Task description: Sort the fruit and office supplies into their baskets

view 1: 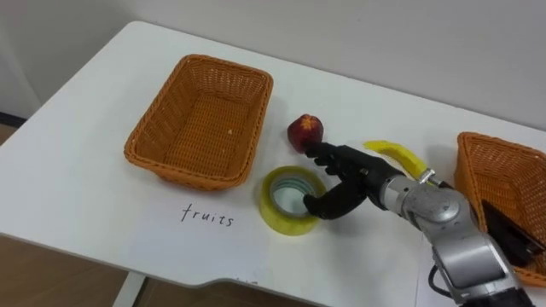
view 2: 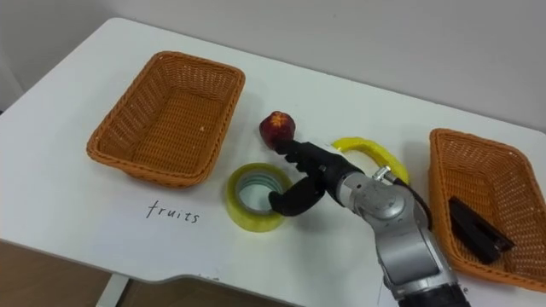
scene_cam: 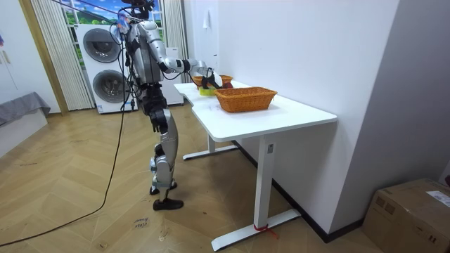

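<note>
The white tabletop [view 1: 85,170] is set on a wooden floor [scene_cam: 84,211], with 2 stacked washing machines [scene_cam: 105,63] behind the robot. The right hand [view 1: 345,183] is held released, its fingers stretched to the apple [view 1: 304,130] and its thumb at the tape roll [view 1: 277,213]. The banana [view 1: 399,154] is laid just behind, between the left basket [view 1: 141,136] and the right basket [view 1: 478,162].

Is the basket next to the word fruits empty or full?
Empty. The basket has a bare woven bottom; the apple, banana and tape roll all lie outside it on the table.
</note>
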Available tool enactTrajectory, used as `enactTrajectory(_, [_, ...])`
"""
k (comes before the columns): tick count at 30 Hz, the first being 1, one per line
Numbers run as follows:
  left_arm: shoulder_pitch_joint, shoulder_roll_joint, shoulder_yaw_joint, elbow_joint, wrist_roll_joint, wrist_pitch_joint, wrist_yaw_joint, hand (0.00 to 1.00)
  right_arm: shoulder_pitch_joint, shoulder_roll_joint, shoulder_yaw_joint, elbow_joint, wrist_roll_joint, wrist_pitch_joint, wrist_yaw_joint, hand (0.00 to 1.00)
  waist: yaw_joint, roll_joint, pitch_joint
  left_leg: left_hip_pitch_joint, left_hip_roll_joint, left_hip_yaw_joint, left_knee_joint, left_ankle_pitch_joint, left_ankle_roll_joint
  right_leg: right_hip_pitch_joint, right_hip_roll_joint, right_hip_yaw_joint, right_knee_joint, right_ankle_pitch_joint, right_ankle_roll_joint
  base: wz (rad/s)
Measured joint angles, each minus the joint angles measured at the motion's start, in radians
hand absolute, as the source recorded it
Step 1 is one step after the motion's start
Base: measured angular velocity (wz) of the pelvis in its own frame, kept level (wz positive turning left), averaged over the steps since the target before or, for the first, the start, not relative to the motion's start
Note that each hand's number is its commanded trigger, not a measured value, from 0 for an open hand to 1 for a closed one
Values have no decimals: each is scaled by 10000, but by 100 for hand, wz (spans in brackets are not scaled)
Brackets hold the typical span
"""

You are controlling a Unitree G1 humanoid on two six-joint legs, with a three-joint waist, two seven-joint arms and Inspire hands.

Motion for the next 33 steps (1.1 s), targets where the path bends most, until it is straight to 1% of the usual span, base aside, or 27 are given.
enactTrajectory(6, [-11,30,4,85,0,159,-2,0,-1,-3,28,16,120,2,-90,0,24,9,-1,-7,0,-20,3,0,0,6,4,-3,-11,0,0,0])
enactTrajectory(10, [-7,29,4,86,2,339,-1,0,-1,-3,47,16,163,3,-226,0,59,30,-6,-14,-1,-44,4,0,0,7,4,-5,-10,0,0,0])
enactTrajectory(14, [-4,24,-1,111,2,339,0,0,-1,-8,59,44,165,3,-284,0,214,57,3,-6,-5,-69,15,1,0,31,3,-5,-11,0,0,1])
enactTrajectory(18, [-14,-7,37,106,61,336,-10,0,-111,-7,84,206,-140,-19,-272,0,241,80,18,-10,-7,-89,32,1,1,36,-3,-5,-10,0,0,1])
enactTrajectory(22, [-58,-27,109,129,212,335,-96,0,-373,-9,160,334,-1105,-19,120,0,256,95,22,-7,-8,-88,45,3,-3,46,0,-3,-16,0,0,0])
enactTrajectory(24, [-91,-51,242,289,221,335,-148,0,-442,-9,166,334,-1605,-19,417,0,329,111,18,4,-9,-81,41,3,-2,45,-3,-2,-12,0,0,-2])
enactTrajectory(26, [-183,-64,425,408,322,390,-347,0,-607,-21,165,327,-2291,6,913,0,448,112,17,-11,-9,-69,27,3,-2,20,-2,-9,-12,0,0,-2])
enactTrajectory(28, [-225,-54,522,402,502,491,-489,0,-672,-35,177,193,-2744,131,1265,0,494,102,10,-23,-11,-124,28,3,-2,24,0,-14,-7,0,0,7])
enactTrajectory(30, [-312,-1,514,412,499,607,-518,0,-798,-39,282,191,-3076,257,1562,0,495,47,-19,-25,-13,-195,13,10,-10,35,-2,-106,-3,0,0,10])
enactTrajectory(31, [-318,57,505,428,500,683,-526,0,-854,-43,309,202,-3176,413,1728,0,502,-18,-55,-24,-11,-241,-7,19,-21,46,-4,-243,-3,0,0,12])
enactTrajectory(33, [-324,117,511,444,494,727,-516,0,-940,-58,361,253,-3313,531,1946,0,519,-128,-82,-16,-10,-313,-20,25,-27,65,3,-252,-4,0,0,12])
